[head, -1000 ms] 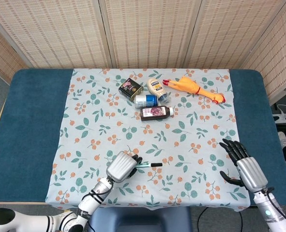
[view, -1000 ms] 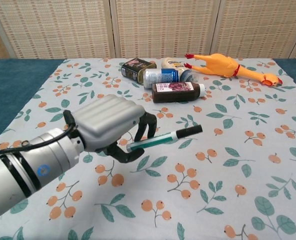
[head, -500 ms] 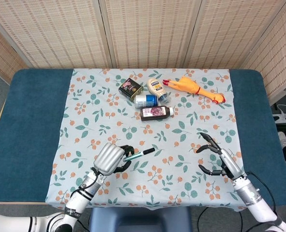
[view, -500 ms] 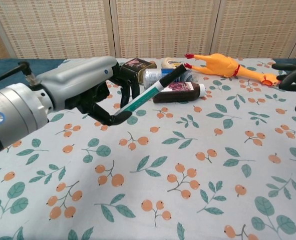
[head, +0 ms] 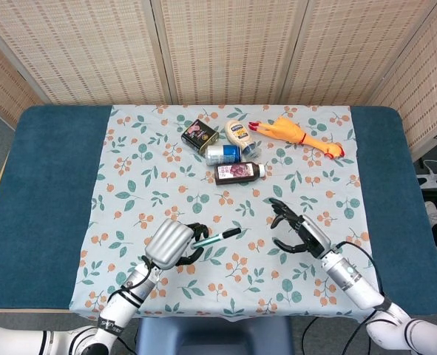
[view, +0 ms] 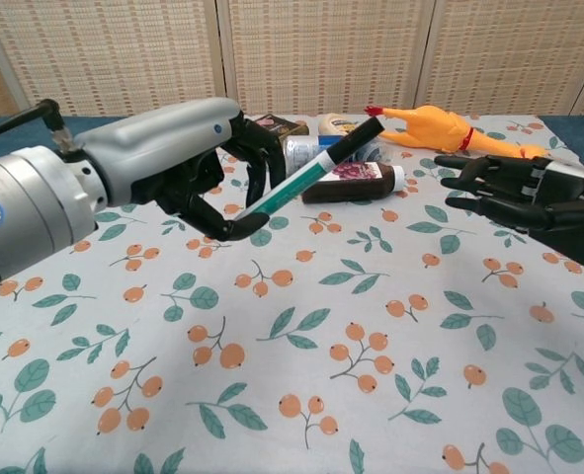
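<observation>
My left hand held a teal marker with a black cap, pinched between thumb and curled fingers, raised off the cloth near the front edge of the tabletop. The marker slanted upward, its capped end pointing toward my right side and toward the far edge. In the chest view the cap tip stood in front of the things grouped at the back, though well apart from them in the head view.

My right hand held nothing; its fingers were spread wide and reached toward the marker, just beside its capped end but apart from it, above the floral tablecloth.

Farther out, toward the far edge, lay a cluster. A dark sauce bottle lay on its side nearest me, its white cap pointing right. Just behind it lay a blue and silver drink can, also on its side. A small dark tin sat to the can's left, and a pale squeeze bottle lay just behind the can. A yellow rubber chicken stretched along the cloth toward the far right corner.
</observation>
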`<state>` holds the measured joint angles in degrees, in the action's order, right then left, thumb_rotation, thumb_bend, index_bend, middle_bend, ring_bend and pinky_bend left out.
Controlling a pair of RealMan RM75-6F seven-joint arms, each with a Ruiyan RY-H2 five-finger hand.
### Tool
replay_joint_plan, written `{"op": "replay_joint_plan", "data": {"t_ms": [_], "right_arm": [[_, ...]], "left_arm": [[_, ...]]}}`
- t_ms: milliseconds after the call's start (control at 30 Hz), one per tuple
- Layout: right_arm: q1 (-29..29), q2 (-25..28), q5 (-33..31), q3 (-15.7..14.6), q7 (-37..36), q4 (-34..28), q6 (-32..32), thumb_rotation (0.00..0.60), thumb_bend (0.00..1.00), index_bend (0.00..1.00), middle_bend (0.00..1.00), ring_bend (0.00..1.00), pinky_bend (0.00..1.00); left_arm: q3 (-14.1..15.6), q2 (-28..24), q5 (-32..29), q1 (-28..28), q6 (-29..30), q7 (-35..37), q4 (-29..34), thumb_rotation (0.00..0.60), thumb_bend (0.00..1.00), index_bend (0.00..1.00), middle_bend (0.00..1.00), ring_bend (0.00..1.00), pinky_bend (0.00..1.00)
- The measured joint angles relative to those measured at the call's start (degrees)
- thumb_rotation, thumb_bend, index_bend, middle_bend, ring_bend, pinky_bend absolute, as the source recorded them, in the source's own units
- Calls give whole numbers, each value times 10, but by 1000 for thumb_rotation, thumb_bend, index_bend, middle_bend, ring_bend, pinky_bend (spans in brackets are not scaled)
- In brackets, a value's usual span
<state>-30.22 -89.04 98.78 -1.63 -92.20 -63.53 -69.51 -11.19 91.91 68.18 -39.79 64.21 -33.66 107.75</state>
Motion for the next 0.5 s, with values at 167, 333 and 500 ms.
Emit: {"op": "replay_joint_plan", "data": {"t_ms": [167, 333, 500], "right_arm": [[-21, -35, 9, -3, -34, 28, -14, 600, 200, 462, 0, 0, 0], [-38, -56, 8, -1, -40, 34, -20, 600, 201, 466, 0, 0, 0], [-52, -64, 2, 2, -39, 38, -21, 600, 200, 440, 0, 0, 0]], "left_arm": [[-2, 3, -21, -10, -5, -9, 1, 600, 402, 726, 854, 955, 1000], [3, 4, -27, -16, -4, -18, 5, 600, 402, 721, 853, 954, 1000], [5, 5, -29, -20, -2, -17, 6, 600, 401, 721, 855, 954, 1000]]}}
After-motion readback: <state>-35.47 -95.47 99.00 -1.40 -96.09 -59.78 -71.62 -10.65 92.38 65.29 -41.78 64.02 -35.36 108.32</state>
